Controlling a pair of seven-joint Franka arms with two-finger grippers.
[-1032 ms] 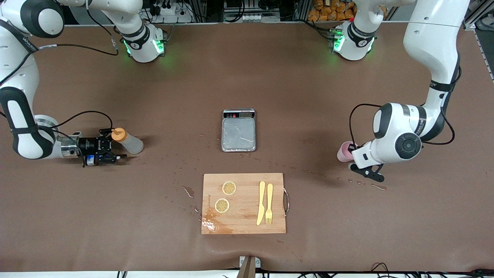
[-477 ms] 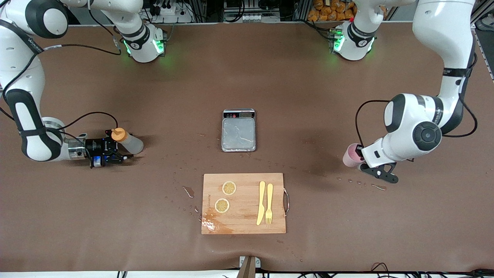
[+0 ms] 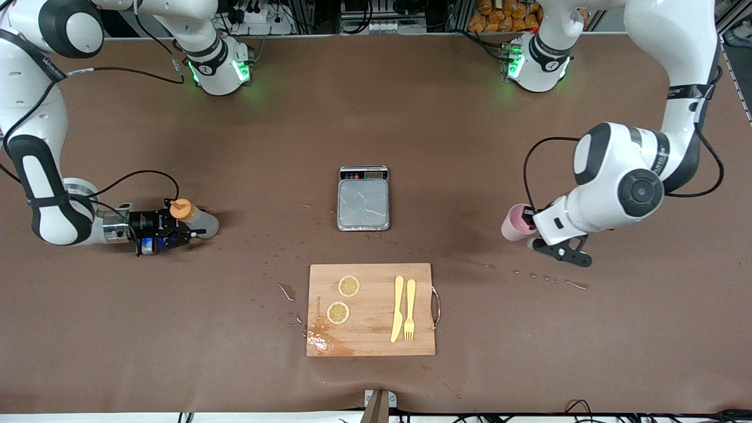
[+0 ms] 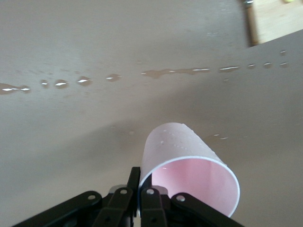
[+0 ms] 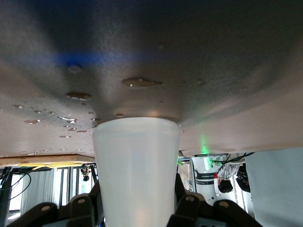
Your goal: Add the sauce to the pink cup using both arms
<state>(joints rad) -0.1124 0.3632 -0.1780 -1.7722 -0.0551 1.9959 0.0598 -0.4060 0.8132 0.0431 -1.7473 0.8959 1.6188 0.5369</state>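
This looks like a robotics lab: two white arms (image 3: 634,176) bolted to a brown-covered desk (image 3: 376,117), green status lights on their bases (image 3: 220,70), and aluminium framing, power strips and loose cables (image 3: 258,14) along the desk's edge.

The right arm's black tool (image 3: 176,234) is closing its fingers on the translucent whitish squeeze bottle with the orange nozzle cap (image 3: 194,218), which now leans more upright than before. The left arm's tool (image 3: 531,226) has carried the pale-pink tapered plastic cup (image 3: 515,223) toward the counter's middle.
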